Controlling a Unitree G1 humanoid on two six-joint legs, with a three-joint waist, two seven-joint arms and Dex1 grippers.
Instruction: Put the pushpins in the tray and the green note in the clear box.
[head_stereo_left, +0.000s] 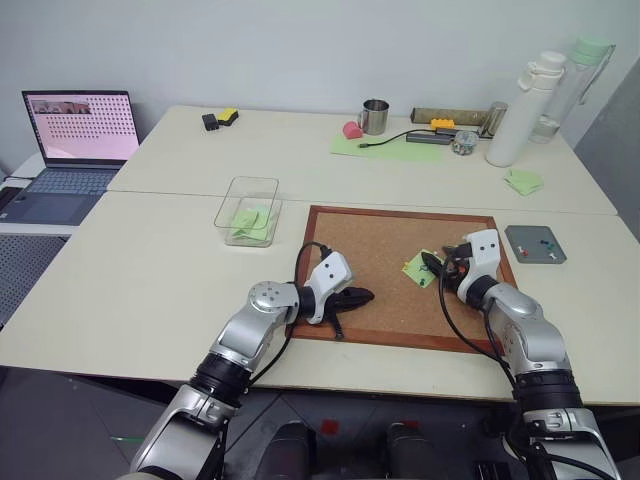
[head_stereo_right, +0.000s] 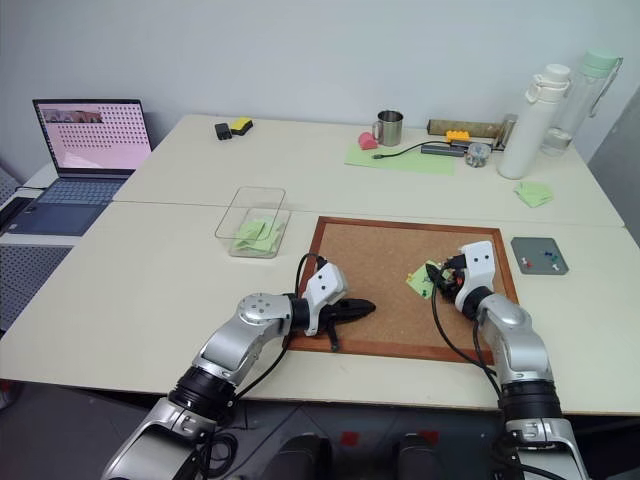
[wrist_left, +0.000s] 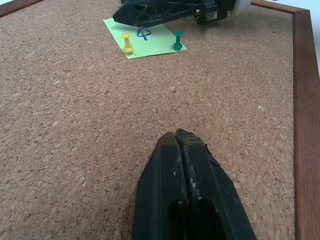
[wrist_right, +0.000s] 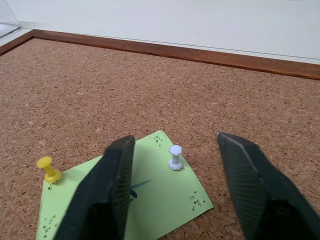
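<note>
Right wrist view: right tool (wrist_right: 175, 187) parted, straddling white pushpin (wrist_right: 175, 157) on green note (wrist_right: 150, 200), lower centre. Left tool (wrist_left: 186, 145) clenched, empty. Next: pinch and lift.

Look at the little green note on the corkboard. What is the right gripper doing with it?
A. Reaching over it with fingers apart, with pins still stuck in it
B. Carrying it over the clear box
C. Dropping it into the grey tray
A: the right gripper sits over the green note on the corkboard, fingers apart around a white pushpin, and a yellow pushpin is still stuck in a corner.
</note>
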